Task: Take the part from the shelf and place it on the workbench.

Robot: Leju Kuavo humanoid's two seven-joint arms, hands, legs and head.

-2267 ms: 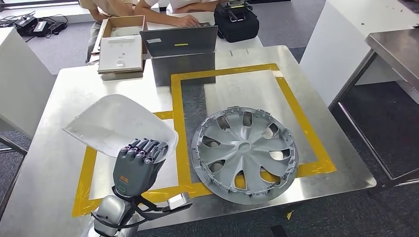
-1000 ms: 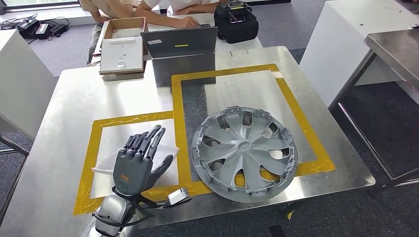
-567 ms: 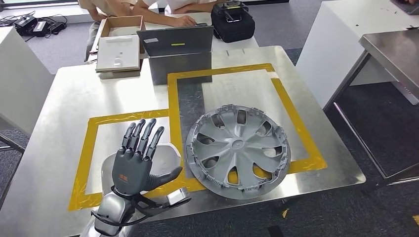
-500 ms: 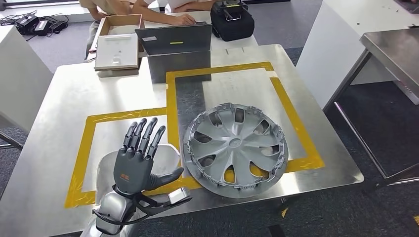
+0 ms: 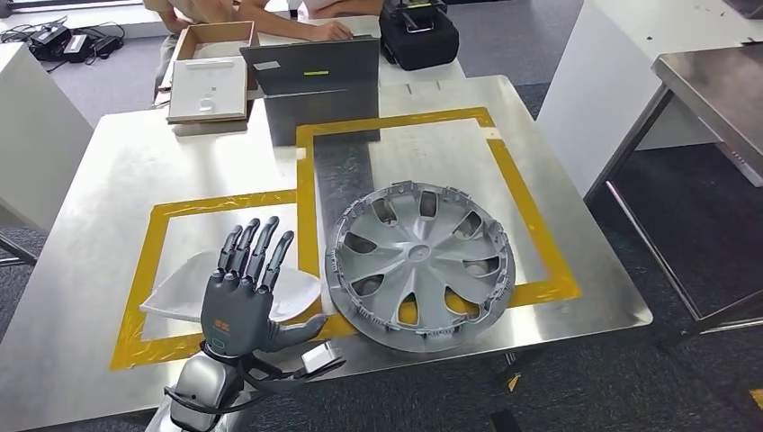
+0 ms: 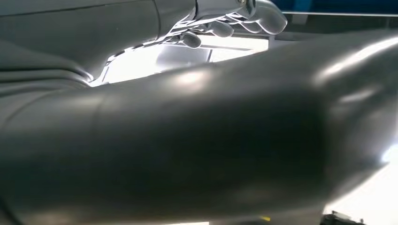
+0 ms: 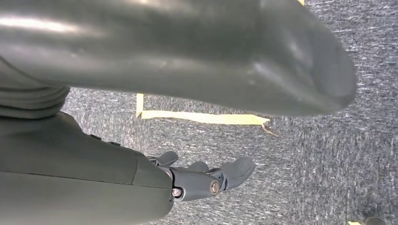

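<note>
With its fingers splayed straight and nothing in its grasp, the left hand (image 5: 241,301) sits at lower left of the head frame, hovering over or just short of the near edge of the white part (image 5: 184,290). Can't tell from this angle whether the palm touches it. The right hand (image 7: 206,176) hangs toward the carpet in its wrist view, fingers loosely extended, holding nothing.

The white part, a shallow curved plastic shell, lies on the workbench (image 5: 117,171) inside the smaller yellow tape rectangle (image 5: 216,203), lower left of frame. Its right tip is close to the grey wheel cover (image 5: 418,259), which fills the frame's centre and overlaps the tape of the larger rectangle.

Further out, top of frame: an open laptop seen from behind, an open cardboard box (image 5: 209,67), a black case (image 5: 418,34), and a person's arm (image 5: 310,27) resting by them.

Judgement: placement looks essentially done. Risks:
- fingers catching the shell's rim on retract and dragging it over the tape line or off the near edge
- the curved shell rocking or sliding on bare steel if nudged
- the shell bumping the wheel cover if pushed right
</note>
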